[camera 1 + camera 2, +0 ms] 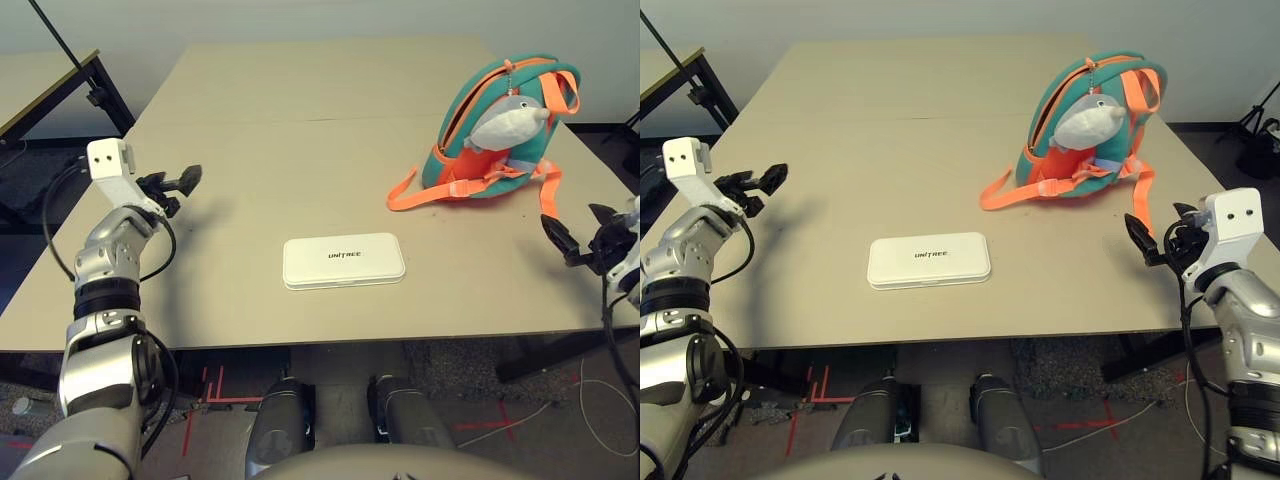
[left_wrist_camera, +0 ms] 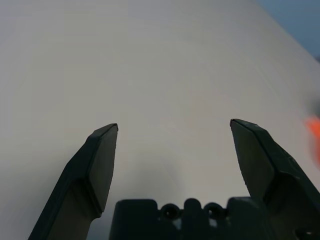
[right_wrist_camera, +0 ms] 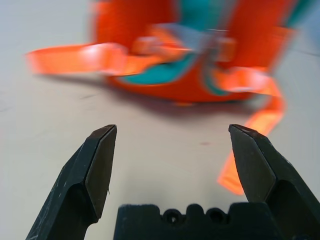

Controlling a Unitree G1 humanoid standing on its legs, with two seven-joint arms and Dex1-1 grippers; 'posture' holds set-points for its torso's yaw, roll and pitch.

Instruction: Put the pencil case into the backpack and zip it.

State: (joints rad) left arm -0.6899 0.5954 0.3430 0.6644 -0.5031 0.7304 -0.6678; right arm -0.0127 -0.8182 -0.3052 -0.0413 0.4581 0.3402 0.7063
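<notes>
A flat, hard white pencil case (image 1: 343, 261), a rounded rectangle with a smooth lid and small black "UNITREE" lettering, is seen lying closed near the front edge of a matte beige table (image 1: 280, 130), between the two silver forearms of a Unitree G1 humanoid robot. Toward the far right of the table, a small child's backpack (image 1: 500, 130) in teal fabric with orange panels is seen standing upright, slightly tilted, its rounded top framed by a curved orange zipper (image 1: 470, 97). A dark gap is left along the zipper, which is seen partly undone; what is held inside cannot be made out. Across the backpack's front, a grey-white plush dolphin (image 1: 508, 124) is hung from a short beaded chain, and part of the panel behind is hidden by its soft, plump body. Flat orange webbing straps (image 1: 430, 194) are spread loosely on the tabletop around the base, one led toward the right gripper (image 1: 1155, 238). The black, angular fingers of the left gripper (image 2: 174, 121) are held wide apart above the table, with nothing pinched between them; those of the right gripper are likewise spread and empty, near the backpack. In the right wrist view, the upper part of the backpack is cut off and its orange and teal surfaces are blurred. The contents of the pencil case are hidden by its lid.
</notes>
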